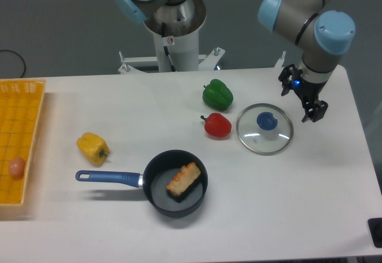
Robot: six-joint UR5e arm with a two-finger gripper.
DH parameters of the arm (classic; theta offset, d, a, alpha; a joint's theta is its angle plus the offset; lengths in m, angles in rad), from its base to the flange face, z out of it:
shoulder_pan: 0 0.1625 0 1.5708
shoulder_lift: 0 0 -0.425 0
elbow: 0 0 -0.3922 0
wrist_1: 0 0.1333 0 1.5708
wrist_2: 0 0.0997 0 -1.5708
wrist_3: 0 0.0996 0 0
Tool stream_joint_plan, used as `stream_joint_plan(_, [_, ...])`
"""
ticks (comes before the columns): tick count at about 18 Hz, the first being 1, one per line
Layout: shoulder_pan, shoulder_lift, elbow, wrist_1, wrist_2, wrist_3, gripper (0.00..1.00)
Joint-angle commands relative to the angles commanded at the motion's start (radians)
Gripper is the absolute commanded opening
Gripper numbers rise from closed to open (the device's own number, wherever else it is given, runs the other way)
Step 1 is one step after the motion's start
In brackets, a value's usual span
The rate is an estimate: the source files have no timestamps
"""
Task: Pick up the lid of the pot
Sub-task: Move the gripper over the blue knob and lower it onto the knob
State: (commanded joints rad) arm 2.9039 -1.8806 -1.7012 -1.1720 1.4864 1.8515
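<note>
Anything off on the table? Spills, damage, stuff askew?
No spill or damage visible. One mild oddity: a brown-and-black item lying at a slant inside the pan; can't tell what it is. The lid looks fine, lying flat with its blue knob up.

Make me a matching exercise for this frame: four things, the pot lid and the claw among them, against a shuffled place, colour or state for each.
Things
1. Pot lid
2. Pan
3. Yellow pepper
4. Claw

Place, colour or state
A. Nearest the orange crate
B. Open
C. Clear, with a blue knob
D. Holds a brown and black item

Pairs: 1-C, 2-D, 3-A, 4-B
</note>
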Motion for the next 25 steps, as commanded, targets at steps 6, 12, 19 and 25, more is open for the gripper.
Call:
stream_joint_plan(6, [-0.067, -0.003, -0.02, 0.003, 0.052, -0.011, 1.0])
stream_joint_plan(12, [-0.097, -0.003, -0.142, 0.136, 0.123, -0.02, 1.0])
stream_joint_plan(19, [-0.084, 0.015, -0.175, 0.173, 0.118, -0.009, 0.97])
stream_joint_plan(25, [-0.091, 0.008, -0.179, 0.179, 0.118, -0.023, 0.99])
